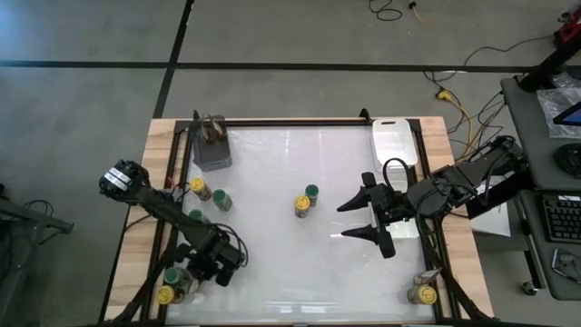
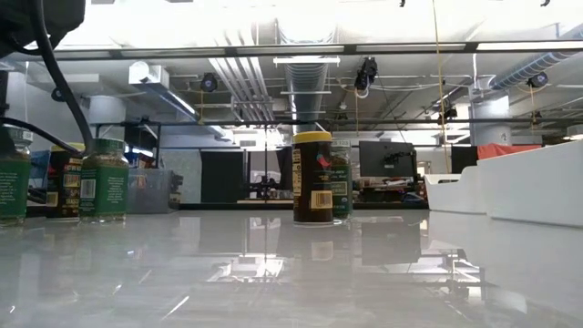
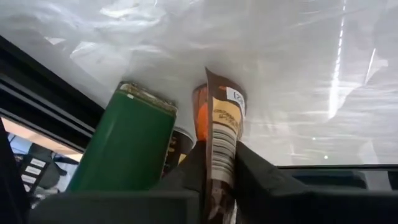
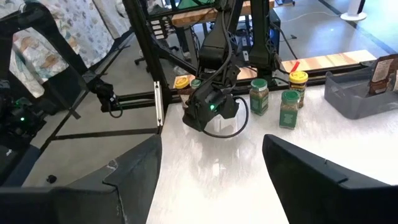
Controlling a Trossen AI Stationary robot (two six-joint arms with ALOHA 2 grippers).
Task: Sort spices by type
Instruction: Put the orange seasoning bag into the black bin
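Between left claw point(image 3: 217, 168) fingers: brown-labelled jar point(image 3: 217, 118), green-lidded jar point(image 3: 127, 146) alongside.

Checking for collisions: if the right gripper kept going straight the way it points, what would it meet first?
Probably nothing nearby: the open right gripper points across bare table toward the left gripper. Depth is unclear.

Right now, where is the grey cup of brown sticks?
In the high view, the grey cup stands at the table's far left corner, just beyond two spice jars.
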